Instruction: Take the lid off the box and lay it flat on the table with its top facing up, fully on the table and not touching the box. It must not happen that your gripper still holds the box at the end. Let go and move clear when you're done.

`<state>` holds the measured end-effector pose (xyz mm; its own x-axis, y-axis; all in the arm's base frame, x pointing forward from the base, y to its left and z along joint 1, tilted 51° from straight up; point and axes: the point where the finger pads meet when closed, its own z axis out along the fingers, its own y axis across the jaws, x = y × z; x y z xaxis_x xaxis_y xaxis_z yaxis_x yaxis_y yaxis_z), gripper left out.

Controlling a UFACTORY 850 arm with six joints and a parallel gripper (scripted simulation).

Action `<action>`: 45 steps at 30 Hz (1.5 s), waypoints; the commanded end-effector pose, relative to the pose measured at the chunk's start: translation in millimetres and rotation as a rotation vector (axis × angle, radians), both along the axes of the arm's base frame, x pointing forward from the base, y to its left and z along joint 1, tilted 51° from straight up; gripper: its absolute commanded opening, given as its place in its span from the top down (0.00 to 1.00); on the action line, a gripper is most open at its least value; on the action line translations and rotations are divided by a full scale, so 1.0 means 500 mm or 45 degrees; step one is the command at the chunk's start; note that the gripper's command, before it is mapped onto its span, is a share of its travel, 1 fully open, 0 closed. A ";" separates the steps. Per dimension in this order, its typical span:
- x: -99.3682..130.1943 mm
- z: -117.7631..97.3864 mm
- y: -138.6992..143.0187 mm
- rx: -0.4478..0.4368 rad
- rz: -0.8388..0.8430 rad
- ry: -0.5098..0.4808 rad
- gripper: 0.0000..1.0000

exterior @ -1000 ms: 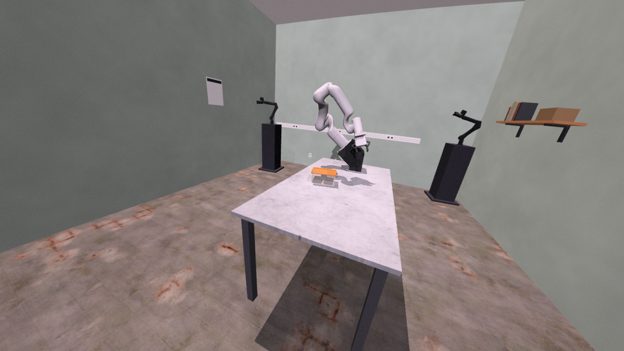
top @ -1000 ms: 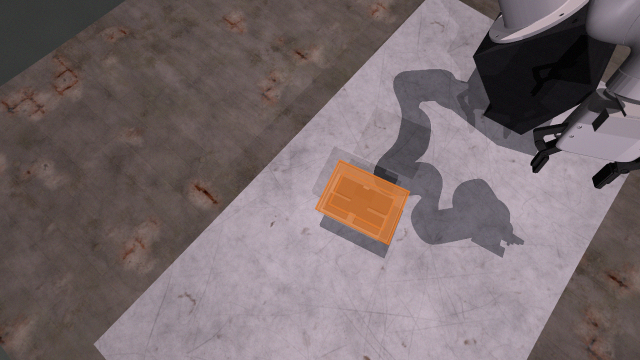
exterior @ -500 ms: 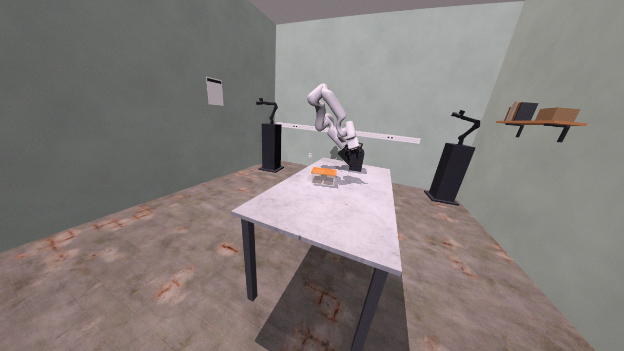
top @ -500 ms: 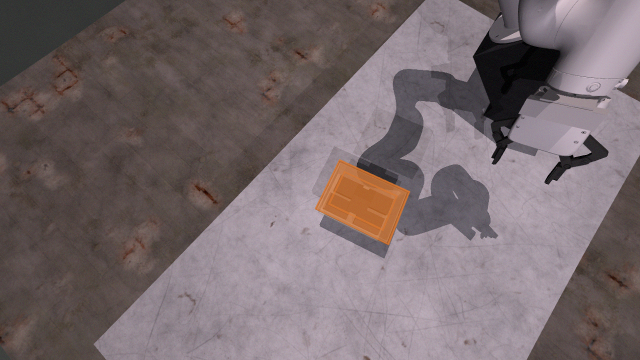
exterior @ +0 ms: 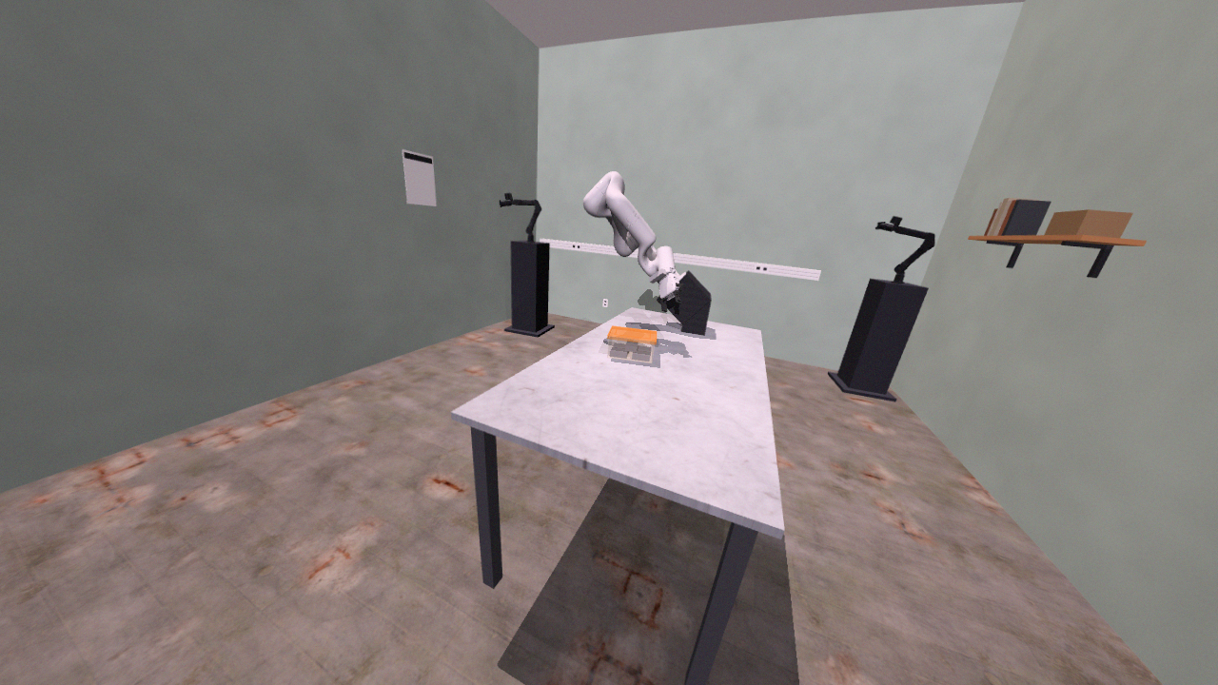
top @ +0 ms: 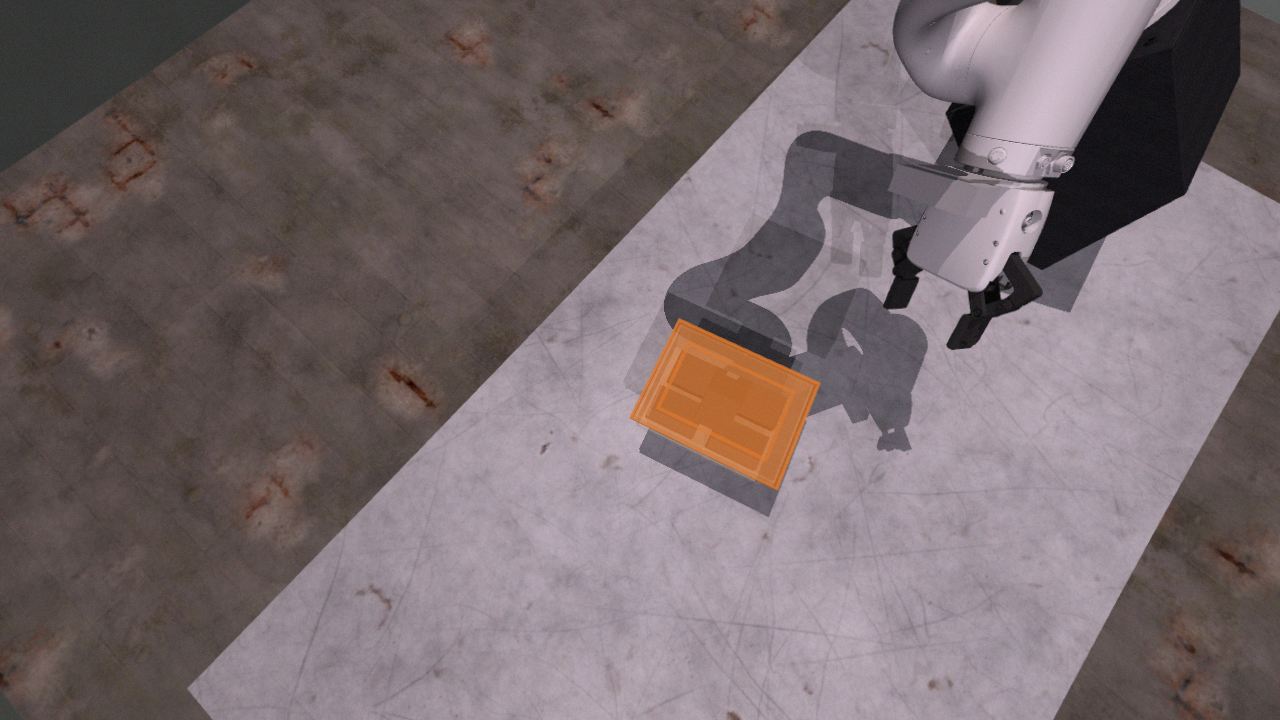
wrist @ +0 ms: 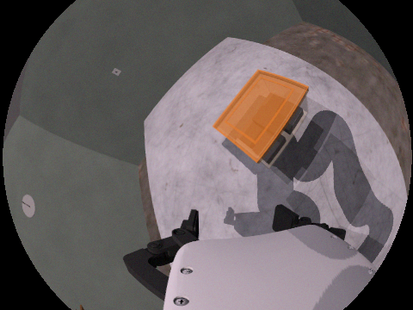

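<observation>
The orange lid (top: 725, 402) was seated squarely on the box (exterior: 632, 353), whose pale, translucent walls could be made out beneath it in the exterior view. The lid was translucent too, so that inner ribs or compartments were seen through it from above. It overhung the box slightly on all sides, which is judged to offer edges for a pinch across its narrower span. Box and lid stood toward the far half of the marble table (top: 554, 573), near the arm's black pedestal (top: 1154, 134) but apart from it, with bare table surface on the near side where the lid could later be laid flat.

The end effector (top: 935, 308) was held above the table beside the box, between it and the pedestal, not touching either. Its black fingers (top: 902, 288) were spread to their full width and nothing was carried between them, a state judged fitting for an approach in which the lid must be straddled. In the wrist view the lid (wrist: 261, 115) was seen ahead and off to one side, so the end effector was not yet aligned over it. The removal was judged not yet begun.
</observation>
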<state>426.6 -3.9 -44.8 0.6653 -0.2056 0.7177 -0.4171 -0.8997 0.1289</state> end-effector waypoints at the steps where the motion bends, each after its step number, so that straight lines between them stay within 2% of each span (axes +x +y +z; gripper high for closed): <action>1: 0.036 0.053 -0.098 0.166 -0.142 -0.230 0.00; 3: 0.036 0.053 -0.098 0.166 -0.142 -0.230 0.00; 5: 0.054 0.083 -0.154 0.256 -0.240 -0.356 0.00; 6: 0.054 0.083 -0.154 0.256 -0.240 -0.356 0.00; 9: 0.074 0.117 -0.216 0.356 -0.349 -0.495 0.00; 12: 0.086 0.136 -0.252 0.415 -0.413 -0.576 0.00; 21: 0.091 0.145 -0.270 0.442 -0.442 -0.615 0.00; 22: 0.091 0.145 -0.270 0.442 -0.442 -0.615 0.52; 45: 0.091 0.145 -0.270 0.442 -0.442 -0.615 0.52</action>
